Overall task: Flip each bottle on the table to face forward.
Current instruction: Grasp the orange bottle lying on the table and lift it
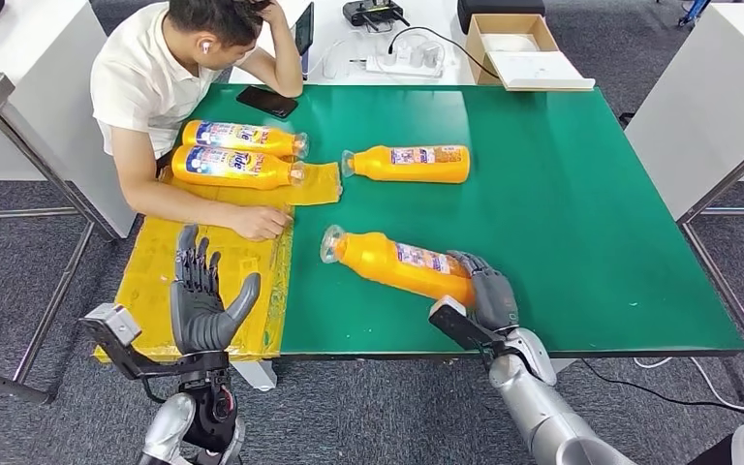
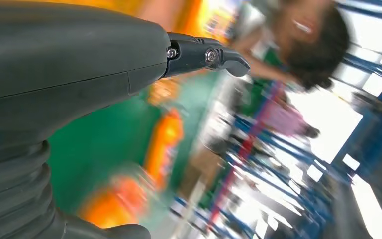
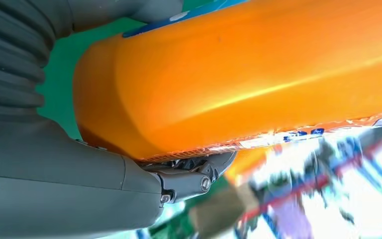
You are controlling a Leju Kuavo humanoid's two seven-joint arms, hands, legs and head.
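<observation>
Several orange bottles lie on their sides on the green table. My right hand grips the base end of the nearest bottle, whose clear cap points away to the left; its orange body lies against my palm in the right wrist view. A second bottle lies mid-table with its label up. Two more bottles lie side by side next to a person's arm. My left hand is raised over the yellow sheet, fingers spread and holding nothing; its thumb shows in the blurred left wrist view.
A person sits at the table's far left corner, forearm resting on a yellow sheet that overhangs the left edge. A black phone lies near them. A cardboard box and power strip sit on the white table behind.
</observation>
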